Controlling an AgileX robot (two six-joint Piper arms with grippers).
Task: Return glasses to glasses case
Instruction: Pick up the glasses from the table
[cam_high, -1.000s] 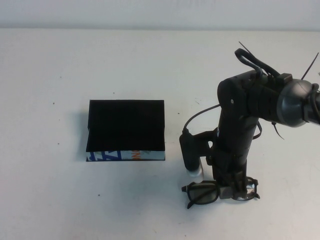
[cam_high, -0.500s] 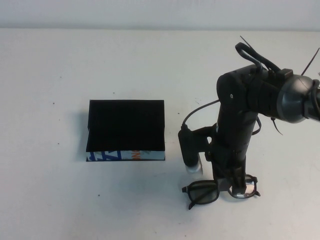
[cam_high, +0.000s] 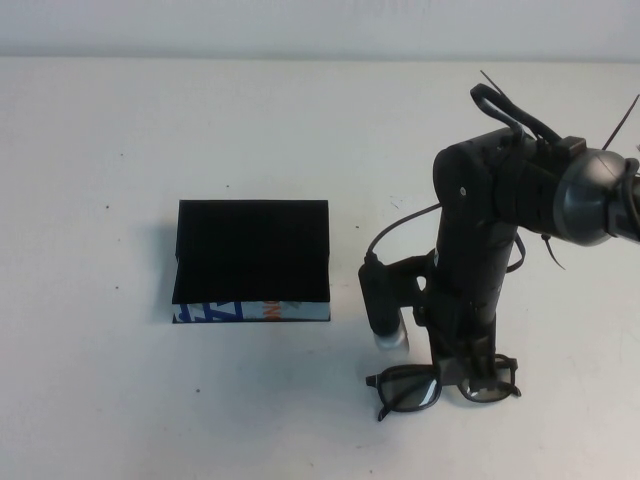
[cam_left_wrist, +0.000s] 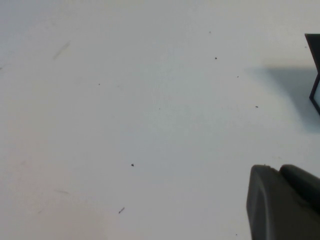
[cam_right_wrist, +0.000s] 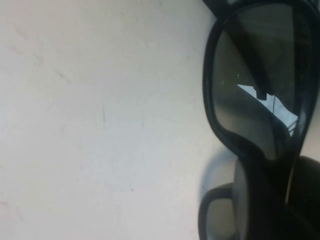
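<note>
While the right arm reaches straight down at the near right part of the white counter (cam_high: 120, 400), its right claw (cam_high: 462, 375) sits right on the bridge of the glasses (cam_high: 410, 388), between the two lenses. Can't really tell if the claw is clamped on the frame or just around it, since the arm covers it from above. The wrist view only gives a close-up of one dark-rimmed lens (cam_right_wrist: 260, 85) against the counter. The glasses lie flat, lenses side by side.

The glasses case (cam_high: 251, 262) sits open to the left of the glasses and a bit farther back, well apart from them, black flap up and the blue, white and orange printed edge facing the robot.

The left claw (cam_left_wrist: 285, 202) only shows as a dark tip hovering over bare counter, so I can't tell its state either.
</note>
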